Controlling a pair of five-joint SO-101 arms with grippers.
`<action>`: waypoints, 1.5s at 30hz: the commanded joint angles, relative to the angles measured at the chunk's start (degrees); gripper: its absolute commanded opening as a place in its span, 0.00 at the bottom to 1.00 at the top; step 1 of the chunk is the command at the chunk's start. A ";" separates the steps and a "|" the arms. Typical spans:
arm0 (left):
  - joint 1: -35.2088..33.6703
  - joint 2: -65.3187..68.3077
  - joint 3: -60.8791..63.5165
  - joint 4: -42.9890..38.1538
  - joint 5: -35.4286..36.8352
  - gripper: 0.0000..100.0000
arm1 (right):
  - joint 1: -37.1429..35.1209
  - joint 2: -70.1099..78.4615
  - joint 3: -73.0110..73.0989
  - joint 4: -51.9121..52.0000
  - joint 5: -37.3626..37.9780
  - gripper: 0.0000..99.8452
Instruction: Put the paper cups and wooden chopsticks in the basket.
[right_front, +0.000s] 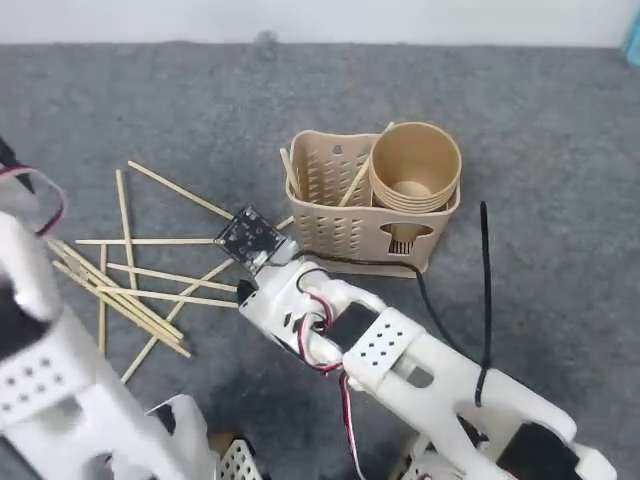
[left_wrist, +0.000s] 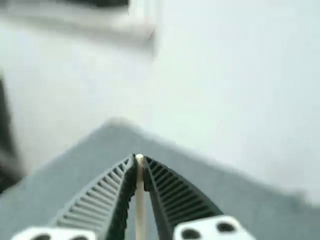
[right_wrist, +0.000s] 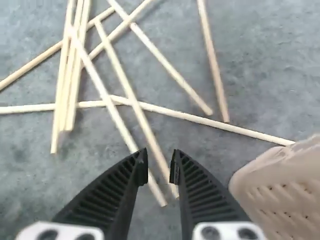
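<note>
Several wooden chopsticks lie scattered on the grey carpet left of the beige basket. A stack of paper cups stands in the basket's right half, and a couple of chopsticks lean in its left half. My right gripper hangs low over the loose chopsticks, open by a narrow gap, and one stick runs under that gap. A corner of the basket is close beside it. My left gripper is raised toward the wall, shut on a single chopstick.
The right arm stretches from the front edge to the basket's front left corner, with a black cable trailing right of it. The left arm stands at the front left. Bare carpet lies behind and to the right of the basket.
</note>
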 joint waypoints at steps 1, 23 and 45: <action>6.33 -7.91 -0.04 -8.26 -0.18 0.01 | 0.40 0.04 -3.52 -1.27 0.09 0.10; 25.76 -14.33 5.41 -31.65 -0.18 0.01 | 6.99 -41.45 -4.75 19.91 -9.05 0.02; 57.93 -12.40 9.63 -36.22 -0.35 0.01 | 46.02 -64.48 -12.04 41.89 -6.07 0.02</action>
